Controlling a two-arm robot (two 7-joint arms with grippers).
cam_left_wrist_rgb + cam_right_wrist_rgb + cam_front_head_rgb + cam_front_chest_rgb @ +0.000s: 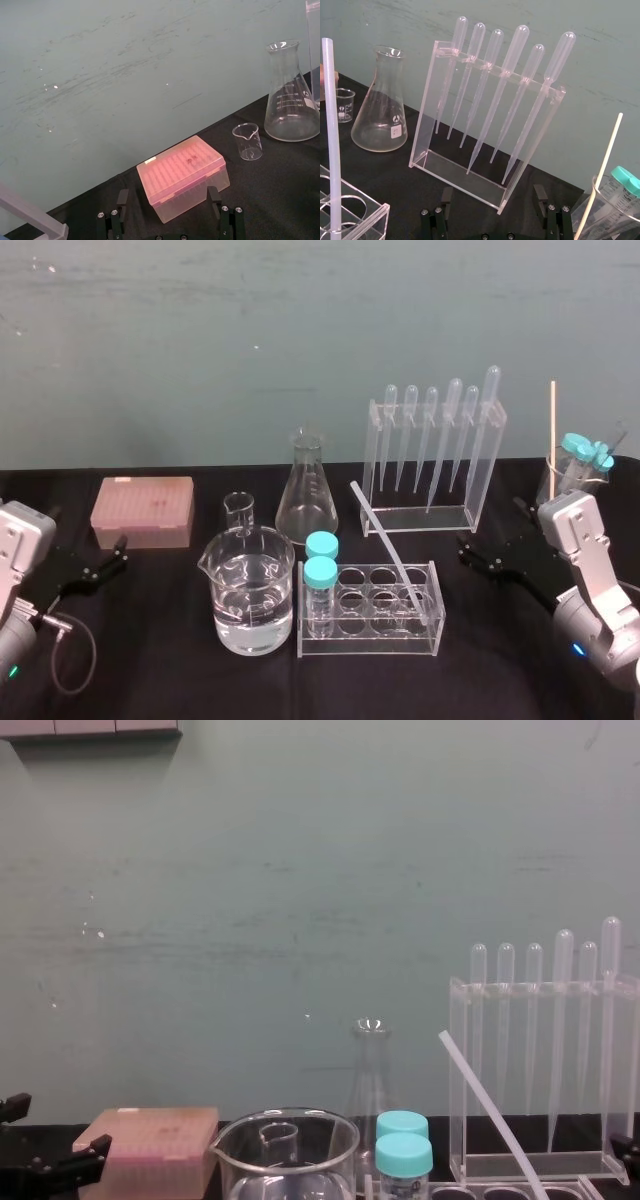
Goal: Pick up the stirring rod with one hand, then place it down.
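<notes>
a: count it for me.
b: one rod (385, 538), one tube rack (370, 636) with two blue-capped tubes (320, 580). six pipettes (432, 435) hang in one pipette rack (420, 516). one flask (306, 495), one big beaker (247, 585) part full of clear liquid, one small beaker (239, 510), one pink box (142, 510). a side beaker (552, 490) at 3 o'clock on the table (180, 680) holds one stick (552, 430) and at least two teal-capped tubes (578, 447).
a: where's the rod?
b: its lower end stands in the tube rack, just toward 5 o'clock of the table's middle. it leans, top end toward 11 o'clock, and neither gripper touches it.
a: the grippers?
b: left gripper (118, 550) sits low at 8 o'clock, right gripper (468, 550) at 4 o'clock. both have their fingers spread wide, nothing held.
a: what does each view add?
b: the head view lays out the whole table. the chest view gives the rod's slant side-on, in front of the pipette rack. the right wrist view brings the six pipettes close, plus the rod and the stick. the left wrist view puts the pink box just beyond the left fingers, and shows the small beaker's spout.
a: any writing?
b: the flask has printed graduations and a small mark, too fine to read. there's a dark scrawl on the box lid, and i can't tell what it says.
</notes>
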